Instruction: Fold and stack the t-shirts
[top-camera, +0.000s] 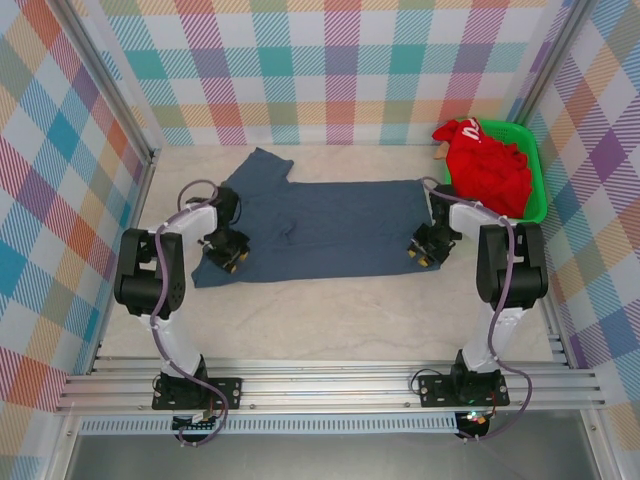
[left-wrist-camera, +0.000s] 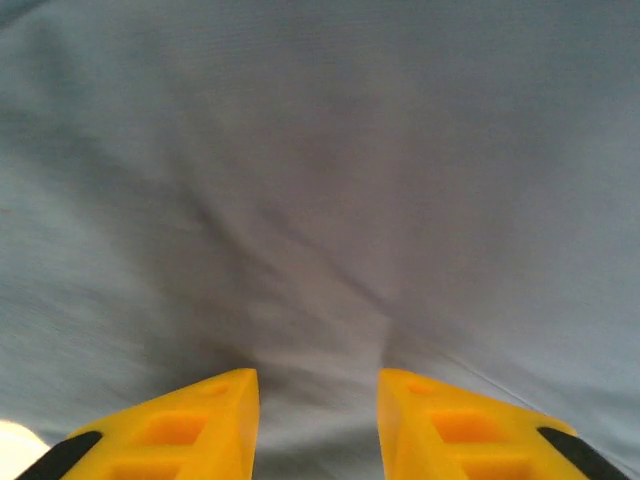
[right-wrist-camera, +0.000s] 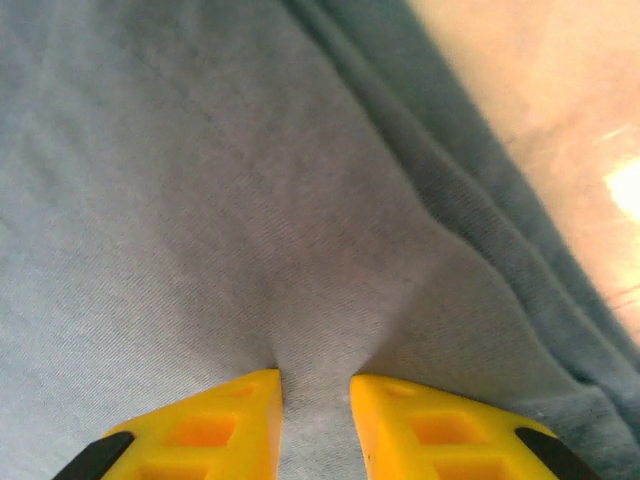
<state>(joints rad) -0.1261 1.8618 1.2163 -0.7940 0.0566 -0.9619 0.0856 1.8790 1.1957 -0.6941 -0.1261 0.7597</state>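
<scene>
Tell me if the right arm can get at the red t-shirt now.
Probably yes: nothing stands between the right hand and the red t-shirt in the green basket, but it is open over the blue t-shirt.

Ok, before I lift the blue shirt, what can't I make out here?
- Left wrist view: blue t-shirt blurred; whether the left claw actually pinches cloth is unclear.
- Right wrist view: right claw fingers cut off by the bottom edge; layers under the folded hem hidden.
- Top view: red t-shirt crumpled in the green basket, underside hidden by its own folds and the wall; white mark too small to read.
</scene>
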